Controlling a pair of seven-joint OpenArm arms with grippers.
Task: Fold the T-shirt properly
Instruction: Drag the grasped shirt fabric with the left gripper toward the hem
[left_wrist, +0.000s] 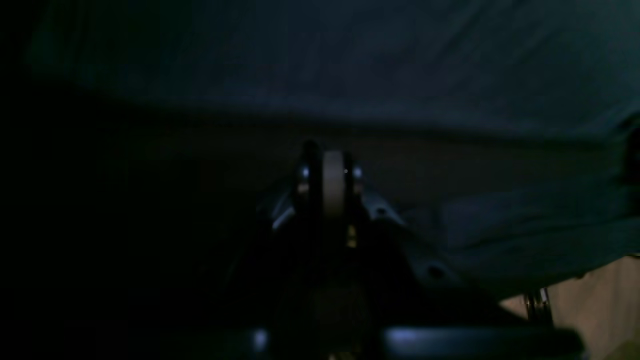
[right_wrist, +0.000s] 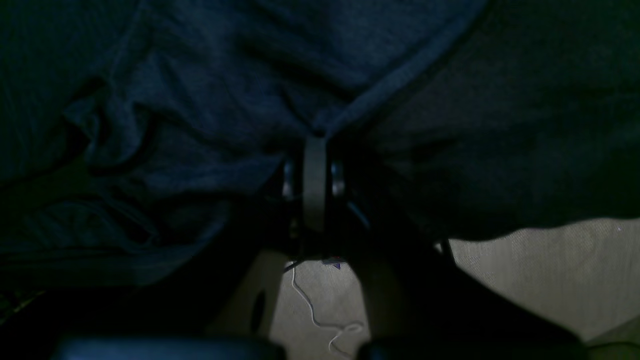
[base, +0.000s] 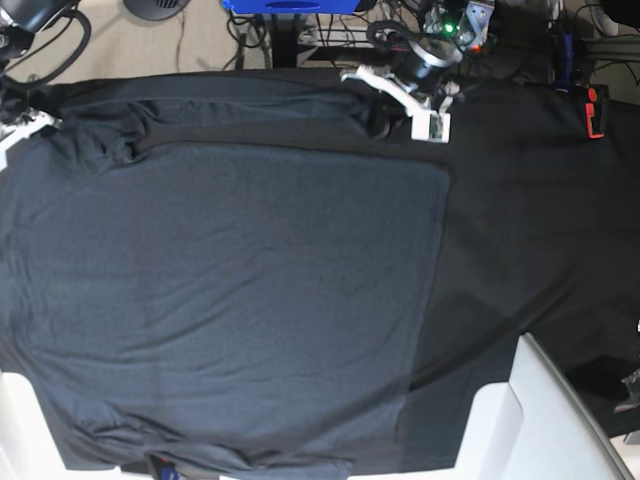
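The T-shirt (base: 230, 300) lies spread flat over the black cloth (base: 530, 230) covering the counter, its lower hem cut off by the overhead frame. Only the right wrist view shows the right gripper (right_wrist: 315, 137) clenched on the shirt's hemmed edge. The left gripper (left_wrist: 332, 152), dim and blurred in its own view, is clenched on dark fabric.
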